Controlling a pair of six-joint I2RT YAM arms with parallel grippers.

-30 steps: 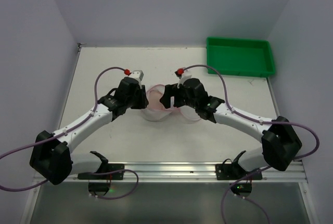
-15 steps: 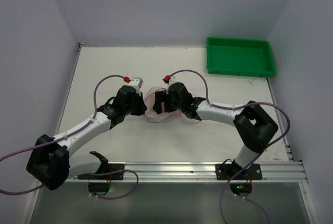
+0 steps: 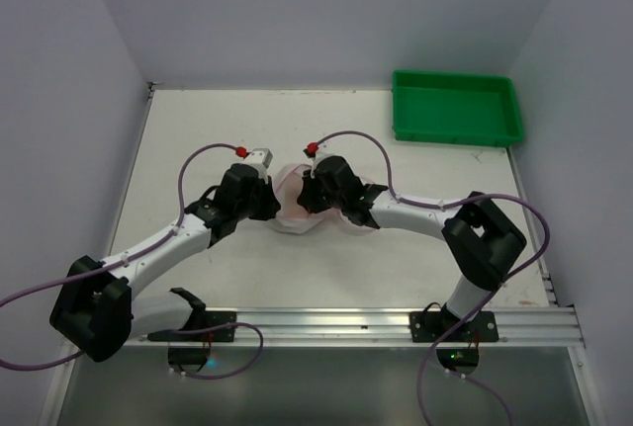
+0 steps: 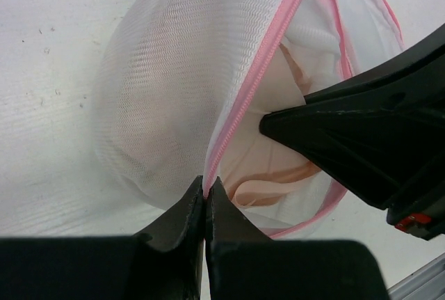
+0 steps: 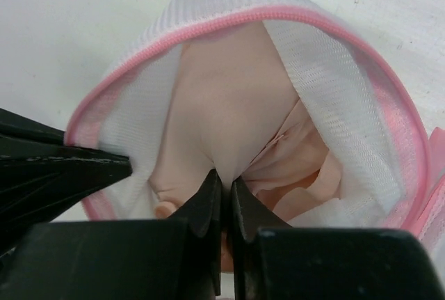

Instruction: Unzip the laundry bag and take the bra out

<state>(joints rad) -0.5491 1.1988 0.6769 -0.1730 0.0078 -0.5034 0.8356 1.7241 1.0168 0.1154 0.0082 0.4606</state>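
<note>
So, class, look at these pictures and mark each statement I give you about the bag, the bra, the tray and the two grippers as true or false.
1. The laundry bag is unzipped, its mouth open. True.
2. The left gripper is shut on the bag's pink zipper edge. True.
3. The right gripper hangs open, holding nothing. False: it is shut on the bra through the bag's mouth.
4. The bra lies out on the table beside the bag. False: it sits inside the bag.
5. The green tray stands at the far right of the table, apart from the bag. True.
</note>
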